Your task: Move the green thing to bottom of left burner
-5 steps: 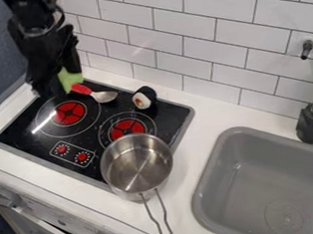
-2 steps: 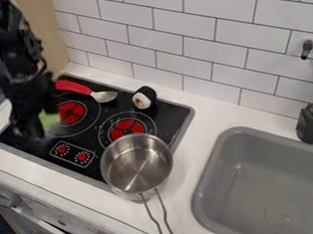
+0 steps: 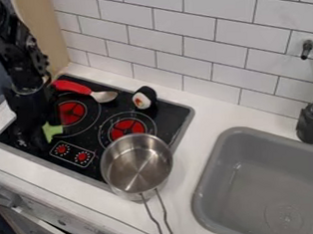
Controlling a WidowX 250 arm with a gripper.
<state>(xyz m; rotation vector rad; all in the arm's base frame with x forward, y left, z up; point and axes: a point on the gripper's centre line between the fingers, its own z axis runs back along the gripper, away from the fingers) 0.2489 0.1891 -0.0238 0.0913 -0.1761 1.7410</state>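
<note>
The black gripper [image 3: 38, 134] hangs low over the left part of the stove, at the lower left of the left burner [image 3: 69, 113]. It is shut on the green thing [image 3: 52, 131], which sticks out to the right of the fingers. This green piece is just below and left of the red burner centre, above the knob panel. The gripper hides the rest of it, and whether it touches the stove top I cannot tell.
A spoon with a red handle [image 3: 72, 86] lies behind the left burner. The sushi toy [image 3: 144, 98] sits at the back right, a steel pot [image 3: 137, 165] at the stove's front right. The grey sink [image 3: 220, 185] is further right.
The gripper has come from the stove's back left corner toward the front, carrying the green thing from beside the spoon handle to below the left burner. The spoon's handle now shows fully.
</note>
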